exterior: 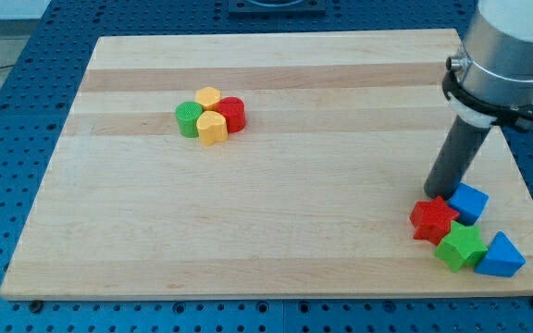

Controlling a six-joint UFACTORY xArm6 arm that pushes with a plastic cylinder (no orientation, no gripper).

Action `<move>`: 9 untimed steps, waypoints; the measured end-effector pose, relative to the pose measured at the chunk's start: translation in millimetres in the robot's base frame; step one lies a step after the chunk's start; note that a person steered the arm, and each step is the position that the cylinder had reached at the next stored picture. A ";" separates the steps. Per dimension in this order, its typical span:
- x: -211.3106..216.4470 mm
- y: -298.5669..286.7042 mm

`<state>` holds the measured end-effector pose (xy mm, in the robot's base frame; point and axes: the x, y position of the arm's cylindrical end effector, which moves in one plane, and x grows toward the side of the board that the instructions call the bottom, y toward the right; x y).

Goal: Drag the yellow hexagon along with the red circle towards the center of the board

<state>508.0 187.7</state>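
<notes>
A yellow hexagon [208, 97] sits in a tight cluster at the view's upper left, touching a red circle [232, 114] on its right, a green circle [189, 119] on its left and a yellow heart-shaped block [212, 128] below it. My tip [438, 194] is far away at the view's lower right, just above a red star [433, 220] and next to a blue block [468, 202].
A green star [460, 247] and a blue triangle [502, 256] lie near the board's lower right corner, beside the red star. The wooden board [276, 231] rests on a blue perforated table. The arm's grey body fills the view's upper right corner.
</notes>
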 end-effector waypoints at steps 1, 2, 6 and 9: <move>-0.6 0.0; -8.5 0.0; -83.8 -27.0; -154.6 -86.3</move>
<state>353.5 101.4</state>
